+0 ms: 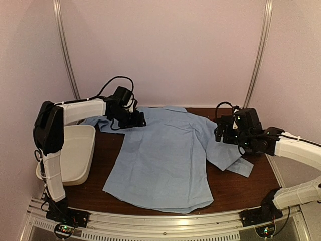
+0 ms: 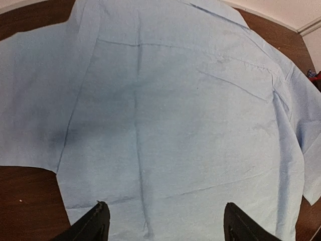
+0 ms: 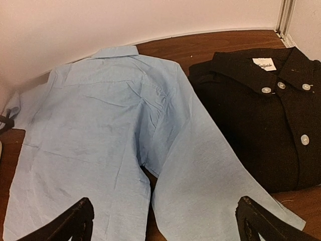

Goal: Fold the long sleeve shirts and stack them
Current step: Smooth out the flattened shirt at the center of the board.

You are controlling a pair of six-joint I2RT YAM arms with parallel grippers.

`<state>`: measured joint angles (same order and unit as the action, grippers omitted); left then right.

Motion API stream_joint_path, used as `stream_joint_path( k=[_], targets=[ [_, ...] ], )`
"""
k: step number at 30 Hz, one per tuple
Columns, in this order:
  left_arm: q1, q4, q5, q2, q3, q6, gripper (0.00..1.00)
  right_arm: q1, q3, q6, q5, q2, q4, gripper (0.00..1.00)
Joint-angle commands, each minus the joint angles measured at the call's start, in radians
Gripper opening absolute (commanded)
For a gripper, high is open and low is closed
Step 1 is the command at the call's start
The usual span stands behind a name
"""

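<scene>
Two shirts show: a light blue collared cloth shirt (image 1: pixel 160 160) lies spread flat, back upward, across the middle of the dark brown wooden table (image 1: pixel 241 188), collar toward the far wall. A folded black button-front shirt (image 3: pixel 261 115) lies just beside its right sleeve, cut off by the wrist view's edge and hidden behind the right arm from above. Left gripper (image 2: pixel 164 228) and right gripper (image 3: pixel 165 223) hang over the blue cloth, jaws spread wide and empty.

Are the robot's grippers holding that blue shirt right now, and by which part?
Nothing is held. The left gripper and the right gripper both stand open over the light blue shirt, no cloth between their fingers.
</scene>
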<state>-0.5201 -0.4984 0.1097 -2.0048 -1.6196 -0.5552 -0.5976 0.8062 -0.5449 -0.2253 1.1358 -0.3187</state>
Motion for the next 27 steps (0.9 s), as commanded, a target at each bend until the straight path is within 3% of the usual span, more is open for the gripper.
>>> stream_joint_path(
  k=[1, 14, 27],
  targets=[
    [0.002, 0.148, 0.065, -0.005, 0.102, -0.094, 0.8, 0.047, -0.063, 0.009, -0.042, -0.084, 0.057, 1.0],
    [0.004, 0.191, 0.055, -0.035, 0.264, -0.128, 0.8, 0.192, -0.211, -0.059, -0.012, -0.232, 0.067, 1.0],
    [0.073, 0.141, -0.017, -0.002, 0.35, -0.093, 0.8, 0.342, -0.333, -0.082, 0.184, -0.25, 0.059, 0.95]
  ],
)
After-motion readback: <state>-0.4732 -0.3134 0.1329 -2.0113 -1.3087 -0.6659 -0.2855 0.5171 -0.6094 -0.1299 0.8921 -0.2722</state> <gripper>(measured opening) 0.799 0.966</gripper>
